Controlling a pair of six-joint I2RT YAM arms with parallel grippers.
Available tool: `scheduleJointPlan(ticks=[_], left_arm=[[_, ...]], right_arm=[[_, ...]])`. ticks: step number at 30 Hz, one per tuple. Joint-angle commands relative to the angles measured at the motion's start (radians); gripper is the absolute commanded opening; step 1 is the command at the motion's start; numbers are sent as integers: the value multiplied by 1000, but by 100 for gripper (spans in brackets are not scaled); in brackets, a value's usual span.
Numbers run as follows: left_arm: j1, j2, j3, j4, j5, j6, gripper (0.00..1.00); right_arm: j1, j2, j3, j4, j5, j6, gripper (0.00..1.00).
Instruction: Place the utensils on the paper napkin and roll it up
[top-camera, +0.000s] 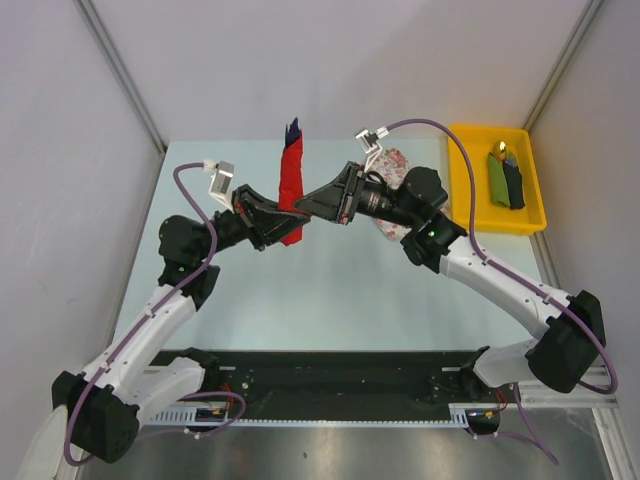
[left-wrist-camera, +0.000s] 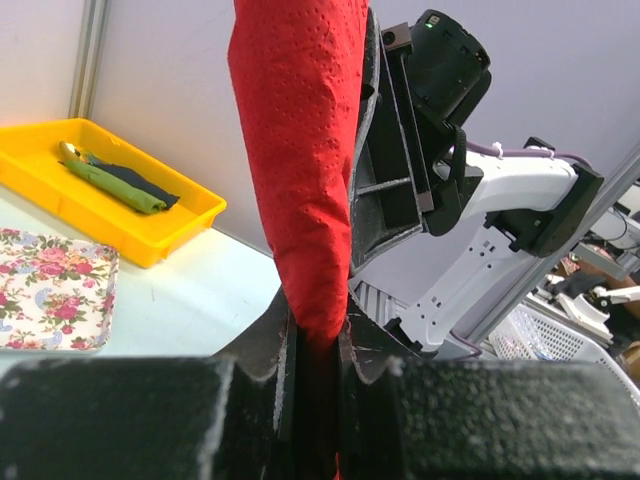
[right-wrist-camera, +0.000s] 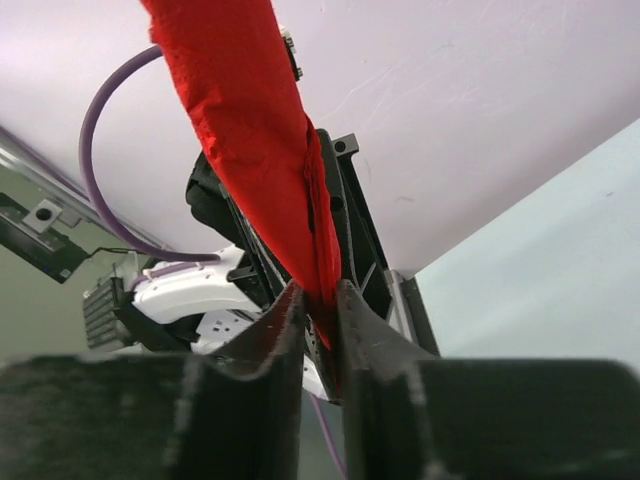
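Note:
The red paper napkin (top-camera: 291, 185) is rolled into a long bundle and held upright above the table's middle. Dark blue utensil tips (top-camera: 292, 128) stick out of its top end; the rest of the utensils is hidden inside. My left gripper (top-camera: 283, 222) is shut on the roll's lower part from the left, seen close in the left wrist view (left-wrist-camera: 300, 180). My right gripper (top-camera: 306, 207) is shut on the same roll from the right, seen in the right wrist view (right-wrist-camera: 255, 150). The two grippers face each other, fingers nearly touching.
A yellow tray (top-camera: 470, 190) at the back right holds a green roll (top-camera: 497, 177) and a dark roll (top-camera: 514, 185). A floral cloth (top-camera: 397, 163) lies under my right arm; it also shows in the left wrist view (left-wrist-camera: 50, 290). Grey walls stand close on three sides.

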Motion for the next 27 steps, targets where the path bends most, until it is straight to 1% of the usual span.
scheduleJointPlan(ticks=[1,2,4,5,6,8,9,10,11,12,14,16,18,20,21,22,23,24,25,26,27], left_arm=[[-10,-4,12,39,-37,3,0],[-11,-4,15,33,-37,18,0],[-16,-4,27,-24,-49,52,1],[-19,-4,29,-39,-53,57,3],[-18,-3,31,-61,-56,58,15],[-18,-1,37,-109,-65,74,29],[-18,-3,40,-125,-65,83,43],[-18,-3,41,-139,-65,98,49],[-18,-4,43,-168,-65,107,52],[-19,-9,44,-192,-68,121,59],[-18,-18,52,-258,-80,160,66],[-18,-23,47,-288,-85,187,67],[-18,-24,37,-309,-91,203,72],[-18,-23,35,-350,-91,218,79],[-18,-26,38,-369,-89,247,80],[-19,-27,38,-402,-85,265,81],[-18,-30,38,-420,-85,281,85],[-18,-35,37,-435,-82,308,86],[-18,-40,38,-459,-76,322,87],[-18,-41,40,-475,-70,331,92],[-18,-41,49,-493,-63,356,94]], right_arm=[[8,-3,25,34,12,-31,10],[9,-1,29,19,18,-39,0],[6,-1,40,8,23,-55,0],[6,-1,43,8,26,-59,0],[5,-1,48,6,29,-64,0],[-4,2,54,3,28,-71,0],[-18,2,60,-3,28,-75,0],[-27,3,69,-15,28,-81,0],[-36,2,74,-20,25,-82,0],[-47,0,76,-21,20,-81,0],[-75,-3,83,-35,8,-87,0],[-99,-6,82,-40,-4,-87,0],[-116,-11,80,-46,-18,-91,0],[-151,-14,80,-56,-40,-94,0],[-170,-14,79,-75,-50,-101,0],[-208,-14,79,-87,-79,-110,0],[-233,-17,79,-104,-93,-136,0],[-257,-23,76,-137,-107,-153,0],[-315,-26,76,-159,-138,-173,0],[-346,-29,76,-206,-156,-226,0],[-375,-34,76,-233,-199,-252,0]])
